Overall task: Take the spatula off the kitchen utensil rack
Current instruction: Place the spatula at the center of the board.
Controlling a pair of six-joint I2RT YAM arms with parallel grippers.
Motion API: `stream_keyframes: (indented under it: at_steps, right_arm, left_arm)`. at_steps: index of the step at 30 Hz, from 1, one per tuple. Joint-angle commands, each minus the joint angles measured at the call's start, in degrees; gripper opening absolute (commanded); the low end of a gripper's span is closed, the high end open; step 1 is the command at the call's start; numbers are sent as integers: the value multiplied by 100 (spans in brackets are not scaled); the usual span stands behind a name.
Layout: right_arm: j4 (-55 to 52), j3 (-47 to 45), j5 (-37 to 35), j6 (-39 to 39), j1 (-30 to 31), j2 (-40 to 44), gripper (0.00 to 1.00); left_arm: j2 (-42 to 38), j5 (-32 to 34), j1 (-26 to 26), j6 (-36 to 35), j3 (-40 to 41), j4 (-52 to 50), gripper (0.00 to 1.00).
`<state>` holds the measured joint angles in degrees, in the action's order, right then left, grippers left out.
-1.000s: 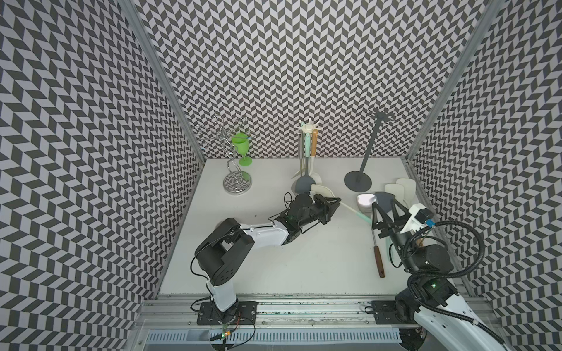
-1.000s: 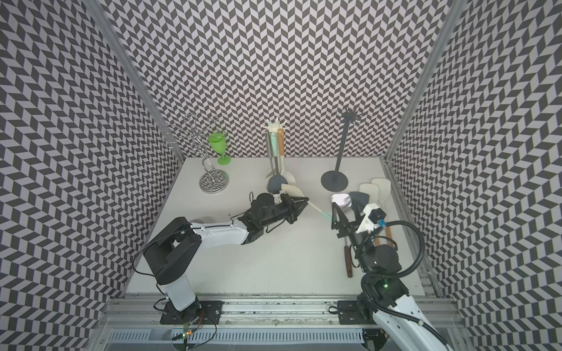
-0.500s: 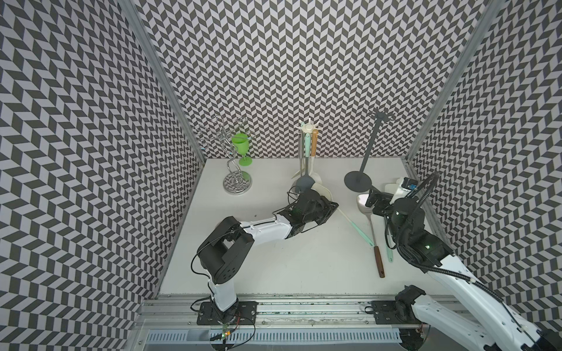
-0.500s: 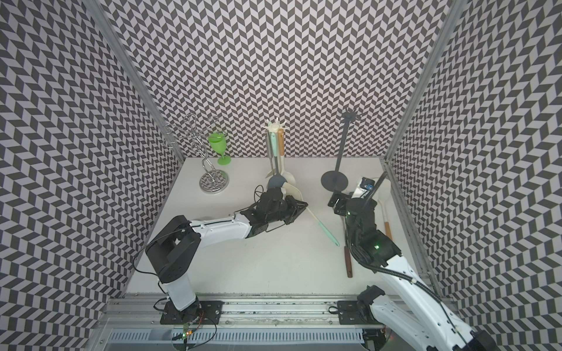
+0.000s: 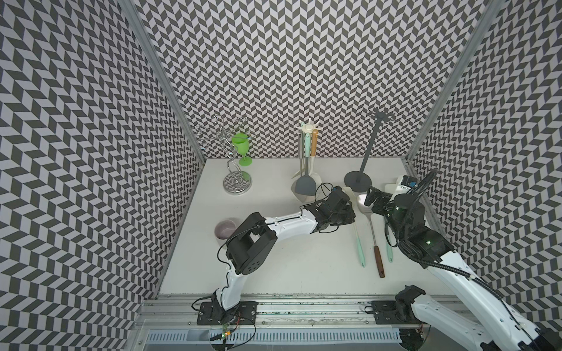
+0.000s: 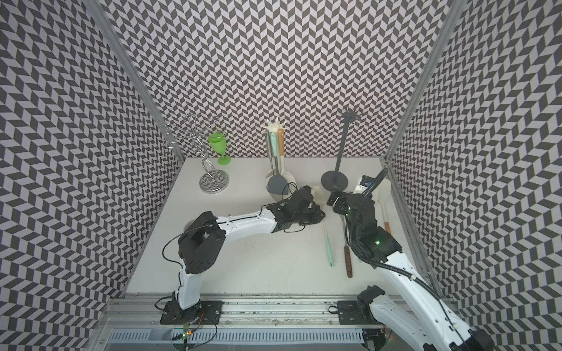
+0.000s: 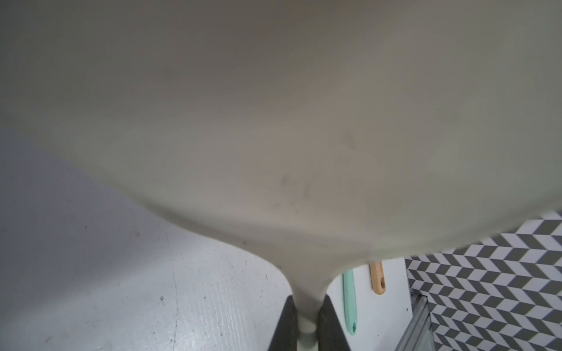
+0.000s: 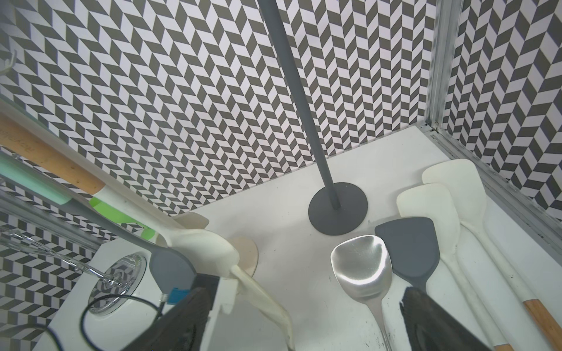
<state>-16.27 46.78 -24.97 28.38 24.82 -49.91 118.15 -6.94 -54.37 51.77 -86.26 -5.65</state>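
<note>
Now | spatula (image 7: 273,121) — cream blade, mint handle | neck between fingers (image 7: 287,328)

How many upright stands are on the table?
3: a wire stand beside the green glass, a cream stand hung with utensils at mid-back, and a bare dark grey stand further right. None seems hidden.

A green goblet (image 5: 241,145) stands just behind a wire stand (image 5: 237,184), a mauve cup (image 5: 225,228) well apart

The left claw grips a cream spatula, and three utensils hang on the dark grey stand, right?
Not quite: the dark grey stand is bare in both top views; the three utensils hang on the cream rack. The left gripper does grip the cream spatula.
</note>
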Motion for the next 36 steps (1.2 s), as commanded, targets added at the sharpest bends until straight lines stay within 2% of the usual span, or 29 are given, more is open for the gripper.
stream_keyframes:
  at_steps: [1,6,19,23,27,36]
  right_arm:
    - [256,35,338,192,-124,28,100]
    - [297,-111,455,287,-197,81,100]
    - [611,-362,340,238,-302,119,100]
    - [681,-398,335,203,-311,131,100]
    - [736,-438,357,211,-311,119,100]
    - [796,-510,441,285,-311,167,100]
  left_arm:
    - [330,-121,-25,-623,-453,-544,0]
    - [975,-333,-54,-739,-1103,-1131,0]
    - [1765,-303,5,-651,-1708,-1683,0]
    - [1862,-316,18,-552,-1706,-1833,0]
    - [1865,-381,16,-432,-1581,-1821,5]
    - [1863,-586,42,-28,-1415,-1692,5]
